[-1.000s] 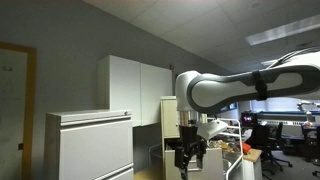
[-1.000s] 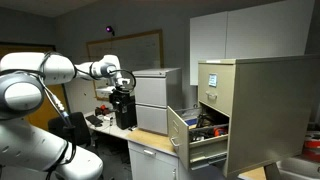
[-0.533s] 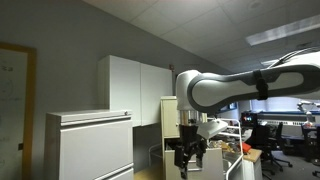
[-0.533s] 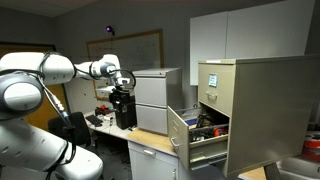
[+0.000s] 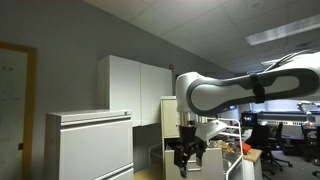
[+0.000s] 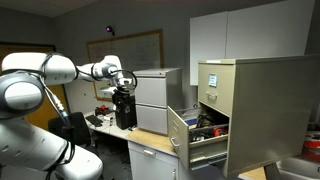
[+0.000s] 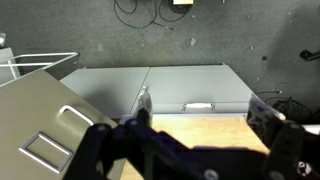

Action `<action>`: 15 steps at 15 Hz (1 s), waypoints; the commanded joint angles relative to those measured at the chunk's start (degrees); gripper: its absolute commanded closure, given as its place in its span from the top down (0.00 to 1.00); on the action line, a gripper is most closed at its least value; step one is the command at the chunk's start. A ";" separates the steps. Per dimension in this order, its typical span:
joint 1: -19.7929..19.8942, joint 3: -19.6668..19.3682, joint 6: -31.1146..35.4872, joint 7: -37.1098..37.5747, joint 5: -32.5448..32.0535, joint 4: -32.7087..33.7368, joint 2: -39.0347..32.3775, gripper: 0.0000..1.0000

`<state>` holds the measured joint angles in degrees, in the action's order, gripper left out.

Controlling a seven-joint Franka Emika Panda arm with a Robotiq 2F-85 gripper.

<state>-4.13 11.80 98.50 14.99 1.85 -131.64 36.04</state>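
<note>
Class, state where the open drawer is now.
In an exterior view, the open drawer juts from the beige filing cabinet at picture right, with the grey cabinet and gripper to its left.

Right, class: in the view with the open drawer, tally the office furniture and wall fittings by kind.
Filing cabinets: 2 (grey filing cabinet; tan filing cabinet, one drawer open)
White wall cupboard unit: 1
Whiteboard: 1
Desk: 1
Black chair: 1
Total: at least 6
</note>
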 commanded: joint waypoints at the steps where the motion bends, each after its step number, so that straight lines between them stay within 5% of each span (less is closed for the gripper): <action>1: 2.83 0.86 5.97 2.47 -6.38 -1.29 -3.17 1.00; 5: 6.02 1.34 15.31 7.94 -14.97 -2.75 -10.35 1.00; 7: 7.69 1.68 21.91 12.08 -20.08 -2.87 -15.39 0.75; 11: 10.74 2.60 33.67 22.19 -37.71 -2.27 -24.31 0.42; 15: 21.44 9.83 39.28 30.67 -58.41 -0.34 -29.30 0.12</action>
<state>11.45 17.33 136.24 40.74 -45.43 -135.11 9.95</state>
